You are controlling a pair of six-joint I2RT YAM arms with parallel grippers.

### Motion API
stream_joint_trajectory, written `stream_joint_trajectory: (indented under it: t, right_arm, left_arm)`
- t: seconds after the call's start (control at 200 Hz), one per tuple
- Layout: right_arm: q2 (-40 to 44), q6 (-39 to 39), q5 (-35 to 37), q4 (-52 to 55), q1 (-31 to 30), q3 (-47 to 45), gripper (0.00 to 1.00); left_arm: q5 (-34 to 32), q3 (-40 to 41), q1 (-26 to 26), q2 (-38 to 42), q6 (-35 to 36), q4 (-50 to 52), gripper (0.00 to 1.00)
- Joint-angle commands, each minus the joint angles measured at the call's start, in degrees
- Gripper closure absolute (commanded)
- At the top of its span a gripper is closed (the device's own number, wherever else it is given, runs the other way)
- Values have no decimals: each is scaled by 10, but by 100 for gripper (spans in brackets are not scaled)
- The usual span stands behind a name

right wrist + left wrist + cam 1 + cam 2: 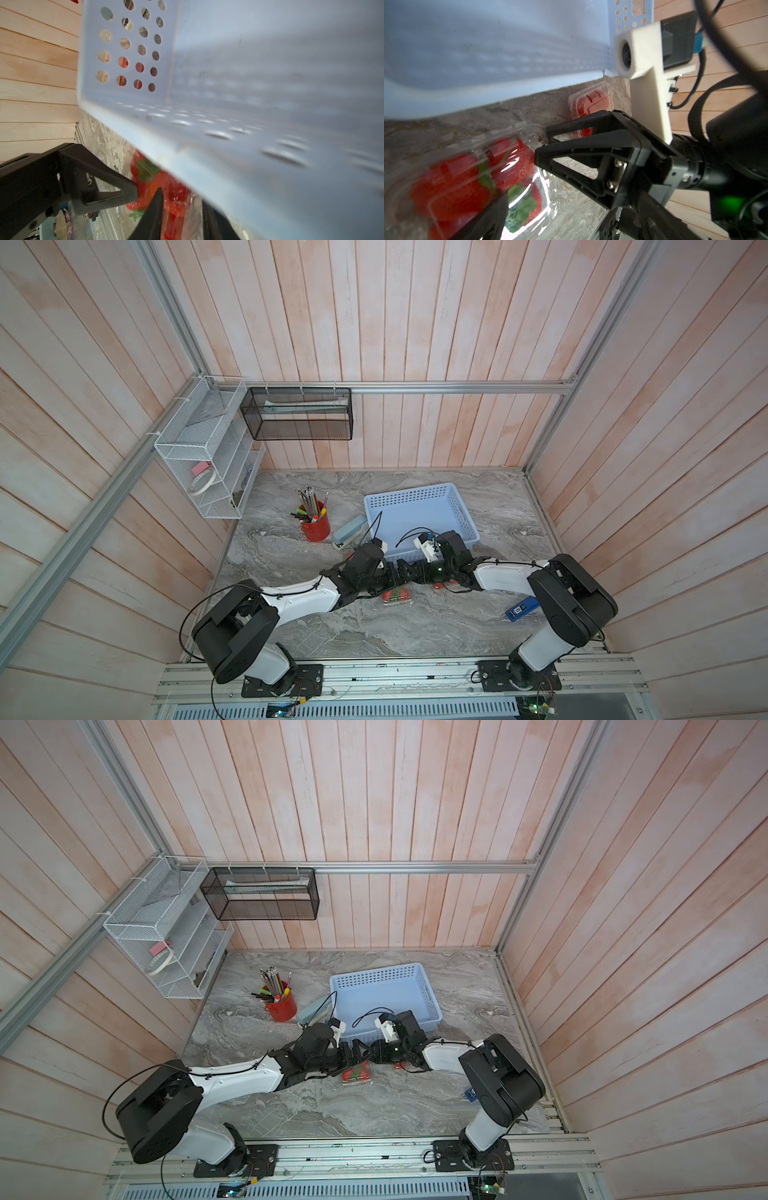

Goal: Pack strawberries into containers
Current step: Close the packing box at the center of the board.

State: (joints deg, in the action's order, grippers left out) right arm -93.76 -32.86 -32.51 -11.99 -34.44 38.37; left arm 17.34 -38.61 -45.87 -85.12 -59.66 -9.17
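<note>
Strawberry container (467,176) (clear), just beside right claw (542,145)

In a top view, the light-blue perforated plastic basket (409,491) sits mid-frame on the grey marbled table (415,630). The red cylindrical pencil cup (316,527) stands left of it. The clear plastic clamshell container (398,604) holding strawberries (395,594) lies below it.

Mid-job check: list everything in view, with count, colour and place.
basket: one, light blue, far middle
containers: two seen, clear, just before the basket
strawberries: count unclear, red, inside both containers
pencil cup: one, red, left of basket
stapler: one, pale teal, between cup and basket
small object: one, blue, near right side
wire rack: one, white, left wall
mesh rack: one, black, back rail
left gripper: black, jaws wide, at a container
right gripper: black, facing it, jaws unclear
</note>
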Motion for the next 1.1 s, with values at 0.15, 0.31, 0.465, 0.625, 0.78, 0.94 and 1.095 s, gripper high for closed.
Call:
stream_joint_trajectory:
  t: [0.15,0.31,0.465,0.625,0.78,0.94,1.095]
  right_arm:
    - [-8,1,7,16,-2,-2,73]
    - [-4,2,10,23,-4,-2,74]
    - [30,7,17,46,-8,-7,69]
    - [72,12,34,87,-25,-17,58]
    - [97,-2,44,101,-40,-37,55]
    - [112,-24,46,94,-53,-59,53]
    - [104,-51,31,60,-66,-70,53]
  left_arm:
    - [0,16,2,-12,2,8,0]
    - [0,19,4,-9,1,5,0]
    - [1,19,5,-4,3,10,0]
    - [-1,23,5,-1,4,11,0]
    - [-3,27,7,5,4,8,0]
    - [-4,28,8,8,4,9,0]
    - [-4,29,8,7,5,9,0]
